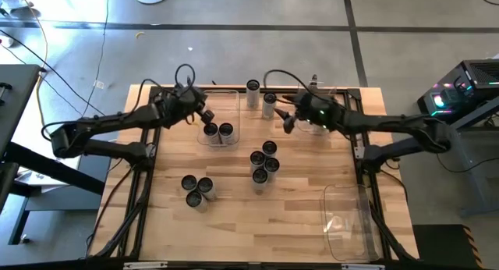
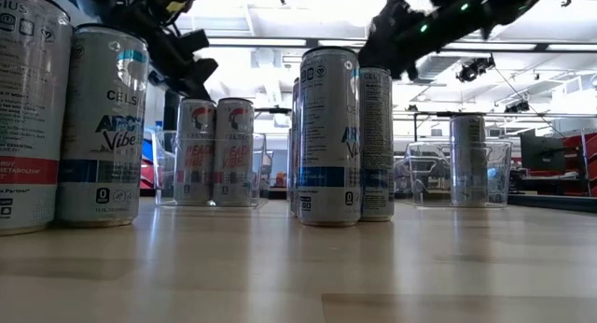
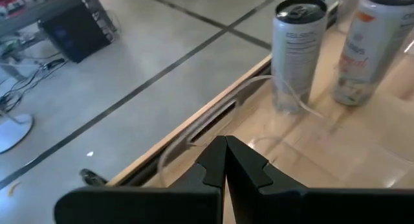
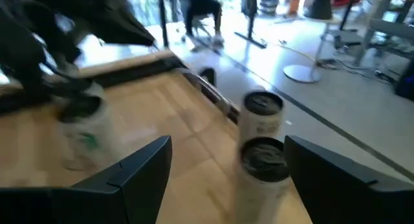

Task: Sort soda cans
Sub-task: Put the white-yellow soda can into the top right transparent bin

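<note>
Right gripper [image 1: 285,122] fingers [image 4: 139,166] spread wide, two soda cans [image 4: 262,136] just ahead between them, untouched, left gripper [image 1: 204,114] fingers pressed together, empty, above clear bin [image 1: 231,106]

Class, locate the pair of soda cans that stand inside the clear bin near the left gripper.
In the high view, the two soda cans stand side by side inside the clear bin on the table's left half, just beside the shut left gripper.

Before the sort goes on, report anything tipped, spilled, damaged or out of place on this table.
Nothing stands out. Every soda can in view stands upright, two of them inside the clear bin at the back; no spill or dent shows on the table.
</note>
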Controlling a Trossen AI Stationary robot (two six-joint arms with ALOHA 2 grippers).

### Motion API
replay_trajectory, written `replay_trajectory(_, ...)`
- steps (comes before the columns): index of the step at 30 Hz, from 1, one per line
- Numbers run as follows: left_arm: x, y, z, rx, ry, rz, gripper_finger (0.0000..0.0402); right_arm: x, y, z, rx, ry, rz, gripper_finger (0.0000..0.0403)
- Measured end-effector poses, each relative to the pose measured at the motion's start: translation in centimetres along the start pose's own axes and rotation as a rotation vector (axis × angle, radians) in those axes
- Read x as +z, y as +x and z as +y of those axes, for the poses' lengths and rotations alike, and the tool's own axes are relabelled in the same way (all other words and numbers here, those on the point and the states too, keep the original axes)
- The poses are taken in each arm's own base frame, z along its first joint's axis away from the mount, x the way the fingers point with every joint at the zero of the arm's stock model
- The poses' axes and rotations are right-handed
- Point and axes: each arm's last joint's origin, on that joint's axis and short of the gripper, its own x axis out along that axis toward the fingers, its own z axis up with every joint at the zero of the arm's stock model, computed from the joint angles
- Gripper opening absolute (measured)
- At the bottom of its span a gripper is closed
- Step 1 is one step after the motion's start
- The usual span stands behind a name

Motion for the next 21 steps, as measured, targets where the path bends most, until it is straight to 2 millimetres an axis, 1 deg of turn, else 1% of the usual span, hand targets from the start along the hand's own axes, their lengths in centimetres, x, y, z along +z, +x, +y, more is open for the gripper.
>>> replay_trajectory(4, -1.1, 0.6, -0.4, -0.003, -0.025, -0.061, 0.0, 0.3, 3.0, -1.8, -0.037, -0.043, 0.034, 0.0293)
replay_trajectory(7, -1.4, 0.8, -0.4, 0.002, -0.038, -0.101, 0.0, 0.4, 5.1, -2.7, 0.045, -0.054, 0.053, 0.0293)
replay_trajectory(10, -1.6, 0.9, -0.4, 0.003, -0.041, -0.136, 0.0, 0.5, 6.8, -3.2, 0.154, -0.071, 0.064, 0.0293)
replay_trajectory(12, -1.7, 0.9, -0.4, 0.005, -0.036, -0.155, 0.0, 0.4, 7.8, -3.4, 0.178, -0.091, 0.069, 0.0293)
replay_trajectory(16, -1.6, 0.9, -0.5, 0.002, -0.035, -0.161, 0.0, -0.5, 9.5, -3.7, 0.161, -0.111, 0.112, 0.0293)
replay_trajectory(18, -1.6, 0.8, -0.5, -0.003, -0.035, -0.16, 0.0, -0.9, 9.9, -3.8, 0.142, -0.105, 0.149, 0.0293)
replay_trajectory(21, -1.7, 0.8, -0.7, -0.017, -0.033, -0.158, 0.0, -1.0, 9.9, -4.0, 0.076, -0.102, 0.178, 0.0293)
